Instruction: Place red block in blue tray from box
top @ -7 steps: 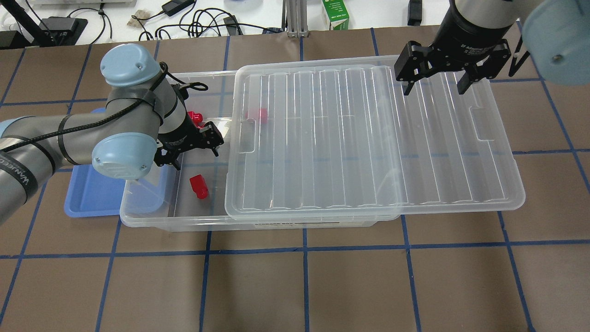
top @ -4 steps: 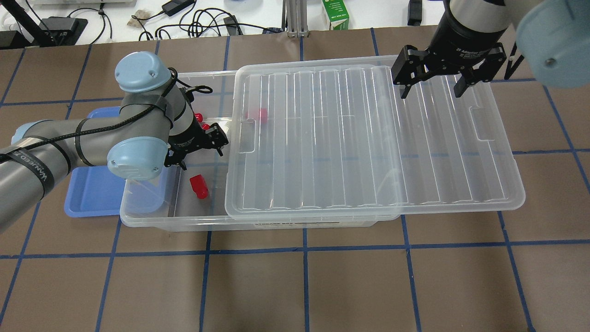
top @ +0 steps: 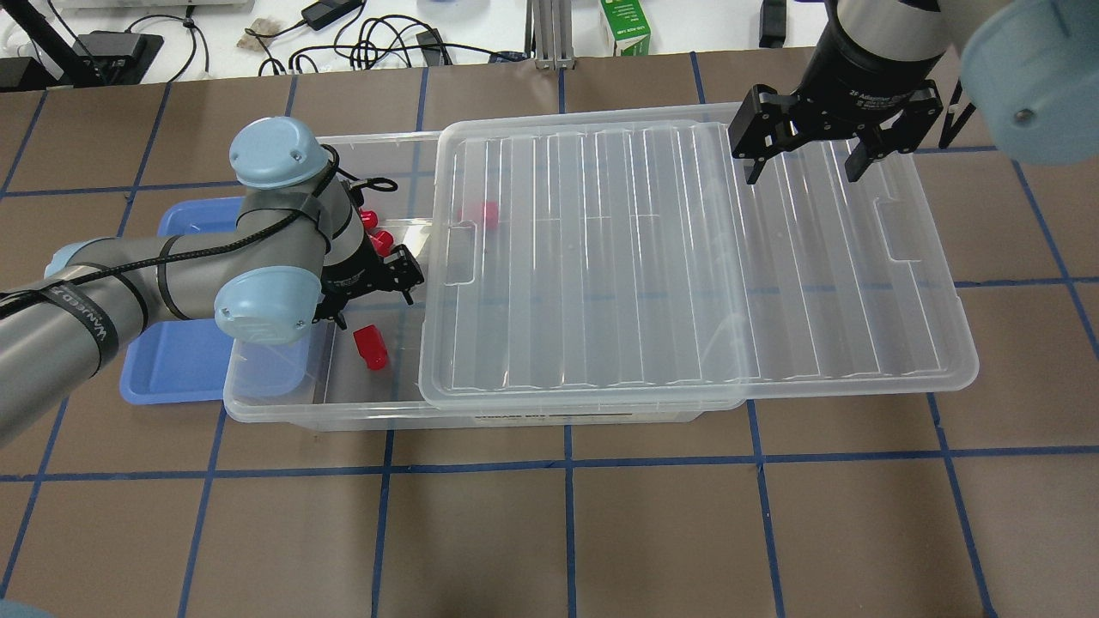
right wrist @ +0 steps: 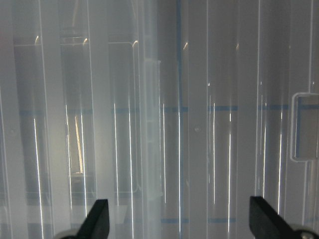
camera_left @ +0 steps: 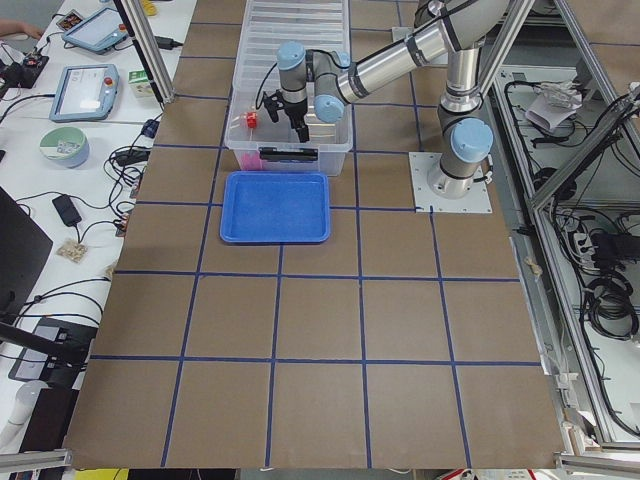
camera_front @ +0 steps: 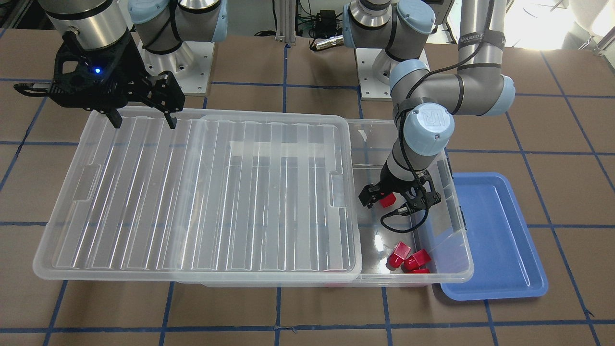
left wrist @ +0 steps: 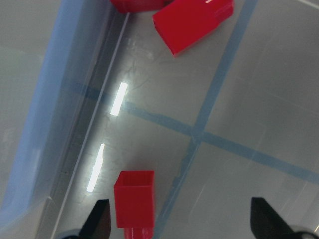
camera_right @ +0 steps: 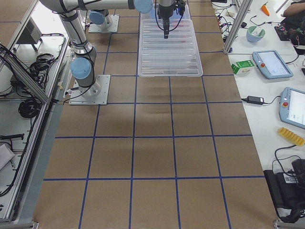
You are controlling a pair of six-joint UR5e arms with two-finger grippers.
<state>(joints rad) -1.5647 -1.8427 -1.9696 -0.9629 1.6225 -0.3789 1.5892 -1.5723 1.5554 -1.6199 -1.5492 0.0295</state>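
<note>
The red block [top: 371, 348] lies alone on the floor of the clear box [top: 343, 410], in its uncovered left end. My left gripper [top: 375, 298] is open and reaches down into the box just above this block. In the left wrist view the block [left wrist: 134, 199] lies between the fingertips, close to the left fingertip [left wrist: 101, 220]. In the front view it shows between the fingers [camera_front: 388, 200]. The blue tray [top: 172, 365] sits beside the box's left end, partly under my arm. My right gripper [top: 803, 165] is open and empty above the lid [top: 687, 257].
Two more red blocks [top: 375, 228] lie near the box's far wall, and another [top: 481, 215] shows through the lid. The ribbed lid is slid right, overhanging the box. Cables and a green carton [top: 625, 27] lie beyond the table.
My left arm has moved down and the open left gripper has shifted slightly toward the lone red block. My right gripper has stayed almost still over the lid's far edge.
</note>
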